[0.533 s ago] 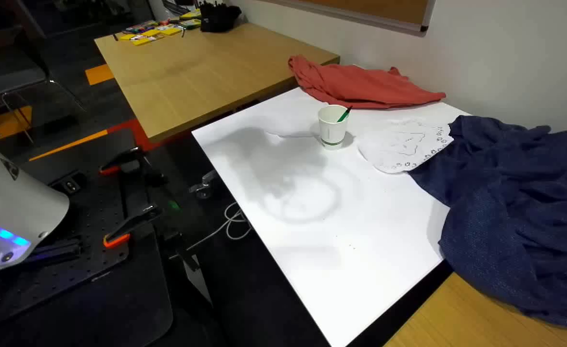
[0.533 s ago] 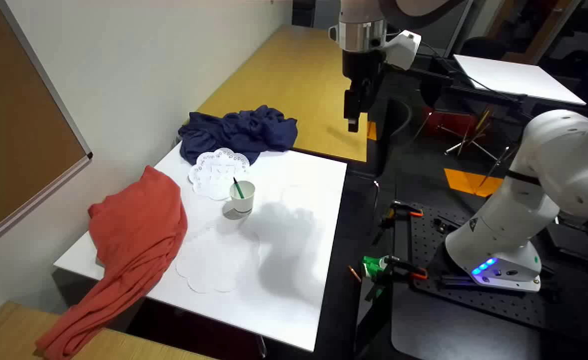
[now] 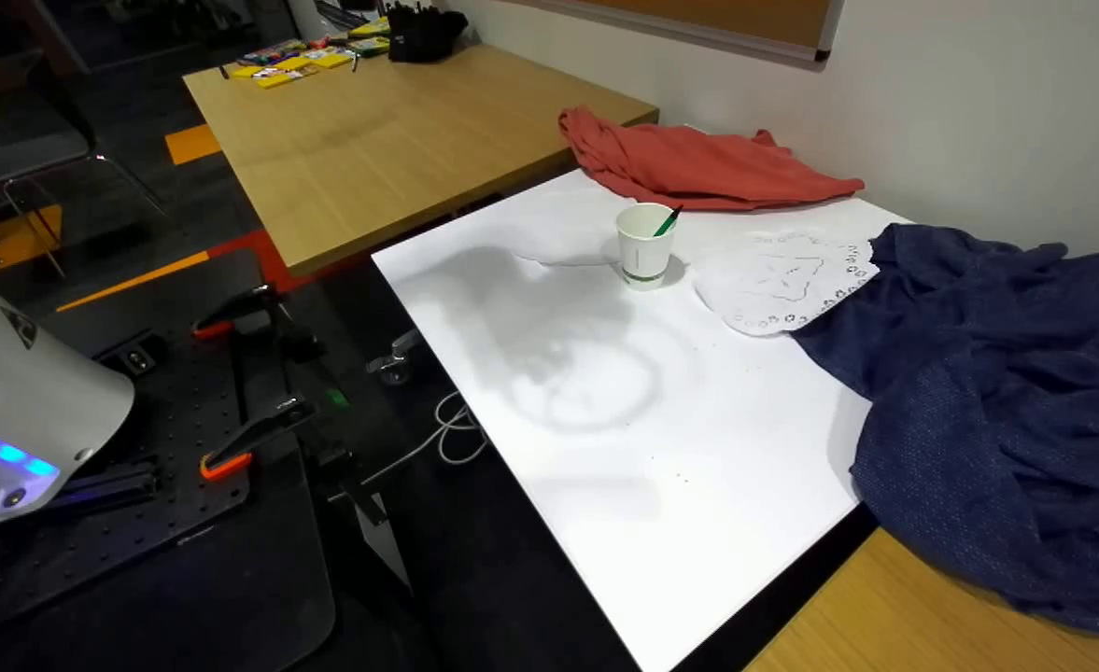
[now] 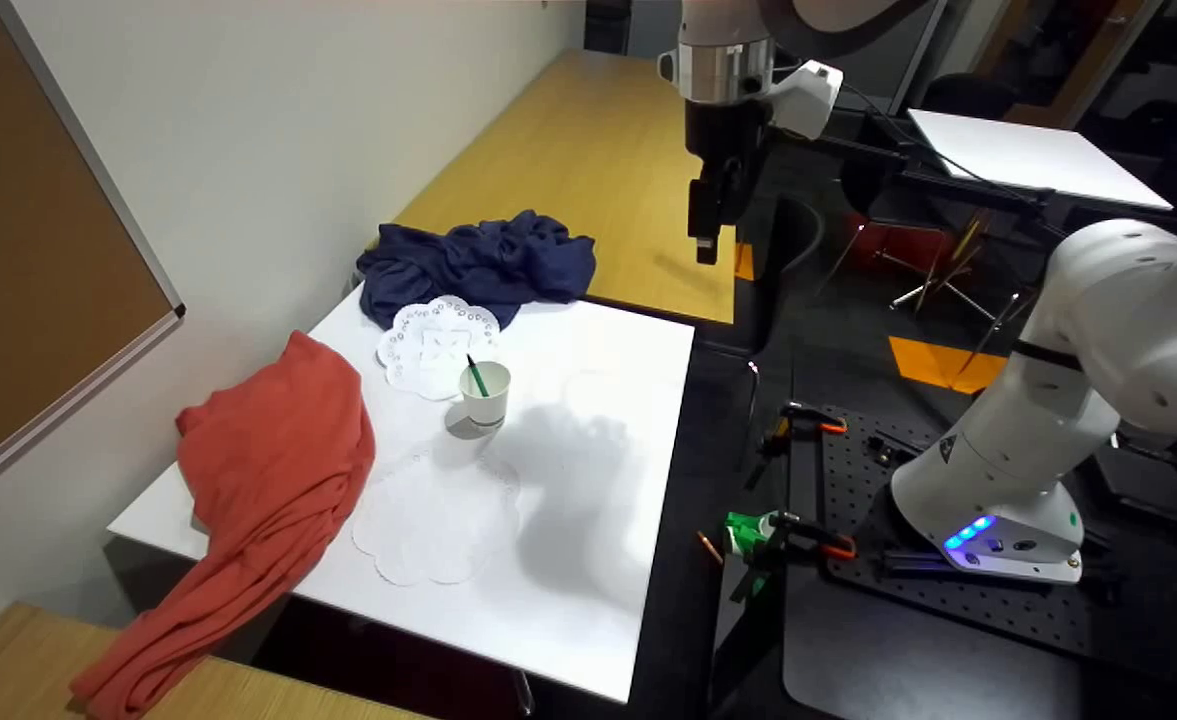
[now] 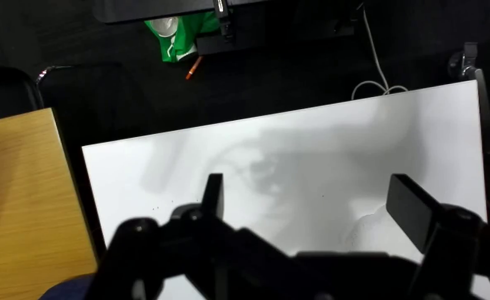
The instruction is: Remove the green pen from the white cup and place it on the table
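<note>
The green pen stands tilted in the white cup, its dark end sticking out above the rim. The pen and cup show in both exterior views. The cup stands upright on the white table. In the wrist view my gripper is open, with its fingers wide apart and nothing between them, above the white tabletop. In an exterior view the gripper hangs high, well apart from the cup. The cup and pen do not show in the wrist view.
A red cloth and a dark blue cloth lie at the table's ends. A lacy white doily lies beside the cup, and another doily lies on its opposite side. Wooden tables and a wall border the white table.
</note>
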Action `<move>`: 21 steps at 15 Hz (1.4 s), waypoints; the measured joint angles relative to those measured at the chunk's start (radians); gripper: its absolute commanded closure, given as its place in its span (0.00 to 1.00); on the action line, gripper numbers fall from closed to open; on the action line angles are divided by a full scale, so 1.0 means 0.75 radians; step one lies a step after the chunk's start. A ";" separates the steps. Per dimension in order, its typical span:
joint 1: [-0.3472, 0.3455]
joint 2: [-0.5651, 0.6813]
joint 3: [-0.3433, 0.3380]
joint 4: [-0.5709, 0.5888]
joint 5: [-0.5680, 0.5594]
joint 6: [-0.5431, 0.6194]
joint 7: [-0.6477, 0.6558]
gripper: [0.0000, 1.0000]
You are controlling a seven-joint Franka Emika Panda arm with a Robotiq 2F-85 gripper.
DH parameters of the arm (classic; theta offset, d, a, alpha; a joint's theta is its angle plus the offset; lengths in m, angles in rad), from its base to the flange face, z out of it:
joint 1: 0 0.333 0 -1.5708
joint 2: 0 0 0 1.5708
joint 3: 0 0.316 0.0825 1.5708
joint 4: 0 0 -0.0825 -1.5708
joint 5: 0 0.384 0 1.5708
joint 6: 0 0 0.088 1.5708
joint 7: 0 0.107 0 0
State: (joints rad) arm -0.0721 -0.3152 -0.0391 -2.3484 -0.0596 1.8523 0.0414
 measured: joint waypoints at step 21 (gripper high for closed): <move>0.114 0.745 0.030 0.267 0.000 0.927 0.567 0.00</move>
State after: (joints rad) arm 0.0138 0.2437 -0.0164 -2.1478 -0.0594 2.5478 0.4669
